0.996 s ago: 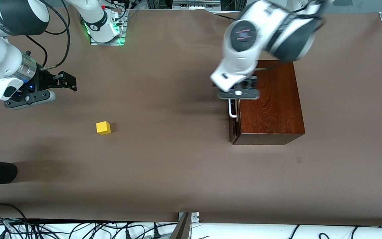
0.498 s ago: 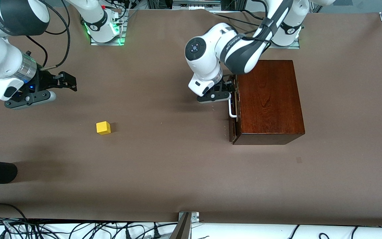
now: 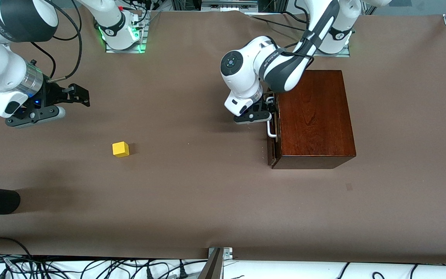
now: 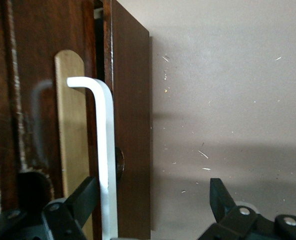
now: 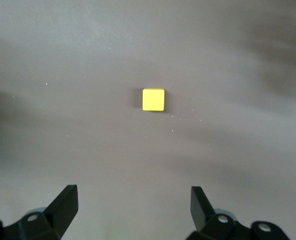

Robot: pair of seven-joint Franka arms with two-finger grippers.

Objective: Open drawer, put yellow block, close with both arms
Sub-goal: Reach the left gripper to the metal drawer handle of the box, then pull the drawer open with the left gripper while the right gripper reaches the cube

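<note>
While my right gripper (image 3: 79, 94) waits apart near the light block (image 3: 120, 149), my left gripper's (image 3: 266, 109) open jaws straddle the drawer's (image 3: 272, 133) stiff, slick handle (image 3: 271, 130).

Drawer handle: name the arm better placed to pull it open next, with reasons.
Left. The left gripper is open around the white handle of the drawer. The right gripper waits open above the table toward its own end, nearer the yellow block.
</note>
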